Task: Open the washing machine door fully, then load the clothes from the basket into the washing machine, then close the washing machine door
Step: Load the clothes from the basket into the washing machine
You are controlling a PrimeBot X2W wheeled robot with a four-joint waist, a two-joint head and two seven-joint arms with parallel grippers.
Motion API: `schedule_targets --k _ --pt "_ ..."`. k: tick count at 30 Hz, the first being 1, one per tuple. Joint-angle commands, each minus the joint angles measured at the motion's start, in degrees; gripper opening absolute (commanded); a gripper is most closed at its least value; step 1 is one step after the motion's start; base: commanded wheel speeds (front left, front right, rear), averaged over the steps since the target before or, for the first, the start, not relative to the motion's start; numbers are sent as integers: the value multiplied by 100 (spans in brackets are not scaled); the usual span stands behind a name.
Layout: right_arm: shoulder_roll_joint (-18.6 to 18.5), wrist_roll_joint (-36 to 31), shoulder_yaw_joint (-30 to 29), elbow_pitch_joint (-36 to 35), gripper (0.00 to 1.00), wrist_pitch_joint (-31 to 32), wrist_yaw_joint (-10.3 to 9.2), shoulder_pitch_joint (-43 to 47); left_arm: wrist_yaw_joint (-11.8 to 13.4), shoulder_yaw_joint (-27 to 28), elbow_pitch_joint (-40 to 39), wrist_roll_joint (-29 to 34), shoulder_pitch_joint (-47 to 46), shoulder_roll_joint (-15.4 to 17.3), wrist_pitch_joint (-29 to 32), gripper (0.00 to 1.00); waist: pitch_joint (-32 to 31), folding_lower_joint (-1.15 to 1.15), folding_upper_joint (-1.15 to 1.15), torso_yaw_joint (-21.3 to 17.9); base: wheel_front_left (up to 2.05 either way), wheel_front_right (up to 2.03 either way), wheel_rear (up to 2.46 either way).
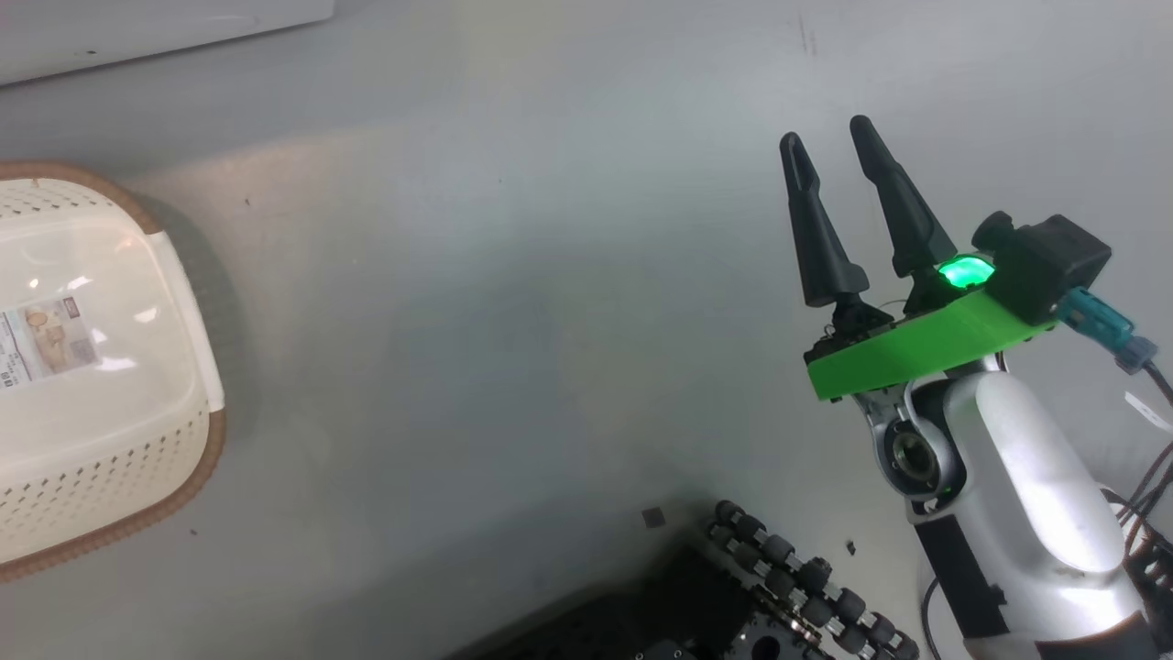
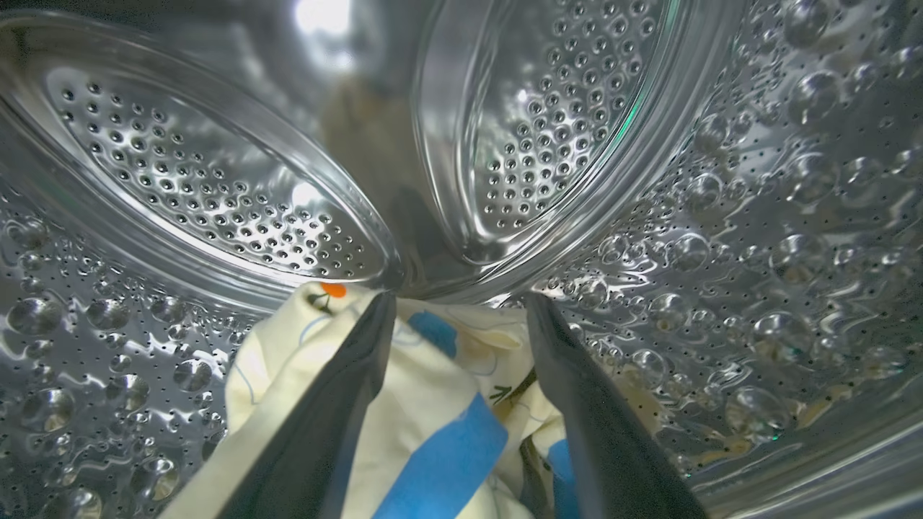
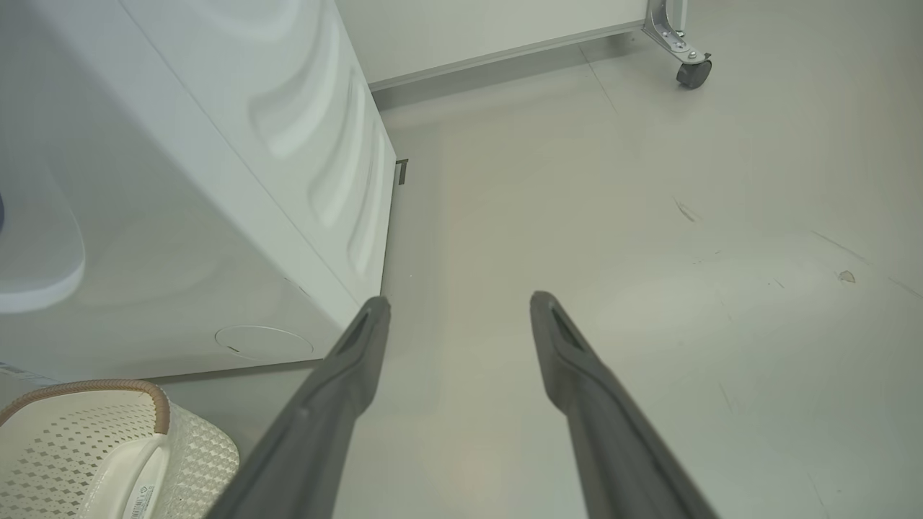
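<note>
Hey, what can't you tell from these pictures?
- Head view: the basket is cut off by the left edge; its label is too small to read.
- Left wrist view: the fingers of the left end effector cover part of the clothes, so contact is unclear.
- Right wrist view: the left edge cuts off the washing machine, so its door's position is unknown.

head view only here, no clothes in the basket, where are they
Observer: The clothes lie inside the steel drum, seen from the left wrist.
Operator: is anything pinching them
Observer: No, the left gripper is open, jaws wide apart, fabric loose between its fingers.
Operator: how near is the machine
Observer: The washing machine rises directly behind the basket in the right wrist view.
</note>
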Motion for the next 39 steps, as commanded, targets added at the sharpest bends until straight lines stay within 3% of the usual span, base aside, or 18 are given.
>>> schedule_targets --k 1,15,25,28,39 --pt "-15 -60 23 -136 100 -56 58 122 4 -28 -125 -53 -180 116 -68 100 -74 0 0 64 0 0 0" --pt "-62 -691 -363 -112 100 -56 58 312 3 -655 -275 -1012 1106 -191 -798 100 -926 0 0 793 0 0 0" --pt "-315 -901 -515 -140 100 63 58 616 3 -890 -736 -1766 2859 -475 -1055 100 -2012 0 0 1411 0 0 0" --pt "-372 -949 -598 -199 100 217 58 819 8 -733 -973 -2056 3645 -695 -1087 100 -2559 0 0 1639 0 0 0" --pt "-409 -981 -684 -442 100 593 58 1397 629 -170 -2744 -1955 5904 -894 -1097 100 -3857 0 0 1976 0 0 0"
